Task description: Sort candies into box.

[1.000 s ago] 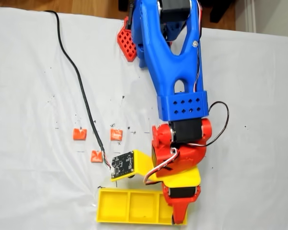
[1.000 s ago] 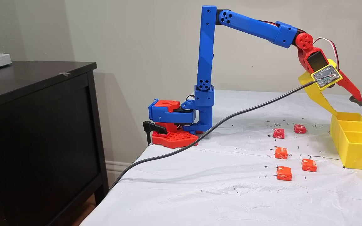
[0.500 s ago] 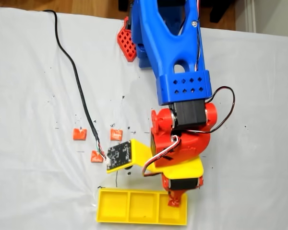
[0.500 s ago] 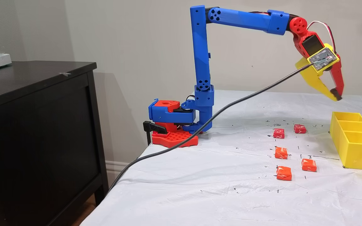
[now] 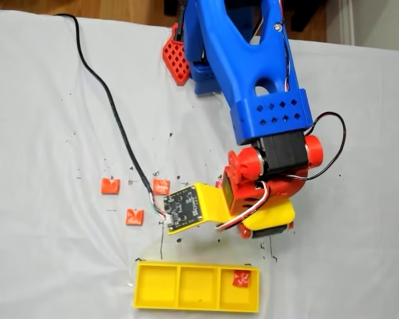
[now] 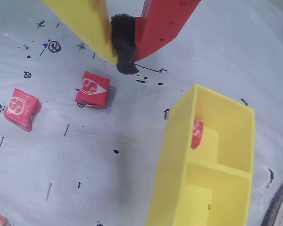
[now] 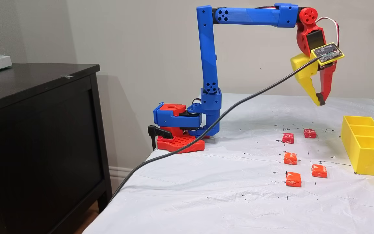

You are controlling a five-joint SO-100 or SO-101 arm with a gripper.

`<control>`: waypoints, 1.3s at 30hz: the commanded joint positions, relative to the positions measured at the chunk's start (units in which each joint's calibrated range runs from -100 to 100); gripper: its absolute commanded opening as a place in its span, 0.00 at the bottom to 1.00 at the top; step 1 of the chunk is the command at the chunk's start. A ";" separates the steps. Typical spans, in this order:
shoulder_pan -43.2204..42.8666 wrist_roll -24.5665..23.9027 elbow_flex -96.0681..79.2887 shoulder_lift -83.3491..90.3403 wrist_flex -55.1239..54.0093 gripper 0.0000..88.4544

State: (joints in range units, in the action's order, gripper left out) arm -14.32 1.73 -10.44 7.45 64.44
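The yellow box (image 5: 196, 308) lies at the bottom of a fixed view, and one deep red candy (image 5: 241, 279) rests in its right-hand compartment. In the wrist view that candy (image 6: 196, 134) leans on the inner wall of the box (image 6: 172, 179). My gripper (image 7: 320, 101) hangs high above the table, back from the box (image 7: 368, 159), shut with nothing in it. Its yellow and red fingers meet on a black pad (image 6: 125, 66). Two deep red candies (image 7: 288, 138) (image 7: 309, 133) and three orange ones (image 7: 290, 158) (image 7: 319, 171) (image 7: 293, 179) lie loose on the cloth.
A black cable (image 5: 113, 113) runs from the wrist camera board (image 5: 185, 208) across the white, ink-speckled cloth and off the far edge. The arm's red and blue base (image 7: 179, 125) is clamped at the table's end. A dark cabinet (image 7: 37, 130) stands beside the table.
The gripper stood open over the box's end compartment. It has since risen, pulled back toward the base and shut. A red candy now shows in that compartment.
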 commanded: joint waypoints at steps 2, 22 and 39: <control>-1.53 0.73 0.56 1.29 0.60 0.01; -1.99 -0.05 0.83 -7.61 1.42 0.27; -3.25 -0.98 1.29 -14.06 -2.59 0.30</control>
State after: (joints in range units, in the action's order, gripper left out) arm -16.89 0.95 -11.04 -7.02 63.02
